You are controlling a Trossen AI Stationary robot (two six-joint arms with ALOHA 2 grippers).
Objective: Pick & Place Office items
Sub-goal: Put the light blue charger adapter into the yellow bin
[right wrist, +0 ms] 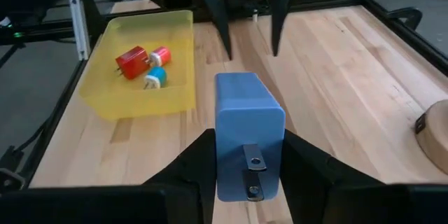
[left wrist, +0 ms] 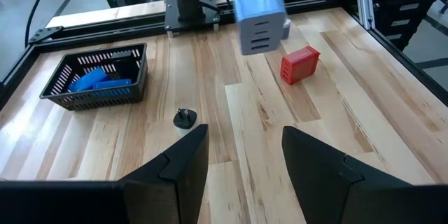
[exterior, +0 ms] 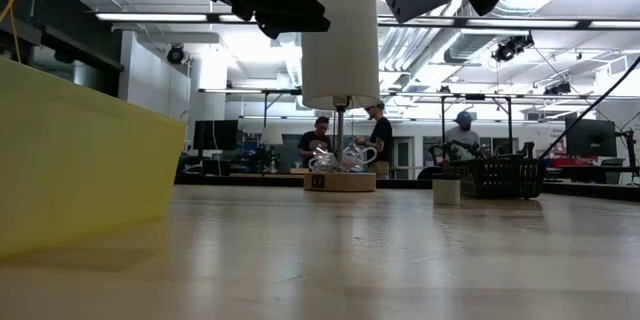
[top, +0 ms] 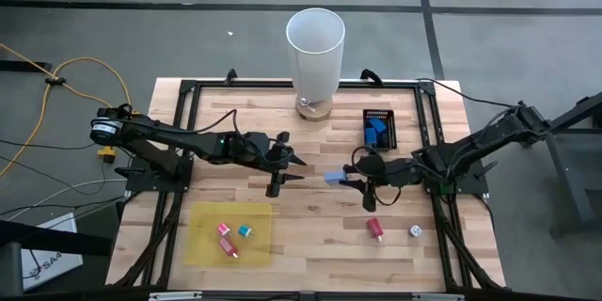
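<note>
The right gripper, at centre-right of the high view, grasps a blue block between its fingers and holds it clear of the desk. The block looks like a rigid plastic plug adapter with two metal prongs on its end face. Judged light, stiff and smooth-sided, it could slip under a loose pinch. The flat side faces are the best hold; the prongs should be avoided.

The left gripper, left of centre in the high view, holds nothing; its fingers stand apart.

Remaining items:
- A red block and a whitish round piece lie on bare wood at lower right of the high view.
- Two red pieces and a teal piece sit in the yellow tray at lower left.
- Blue pieces lie in the black basket at upper right.

Obstacles: the tall white cylinder stands at upper centre, and the left gripper sits between the carried block and the yellow tray.
</note>
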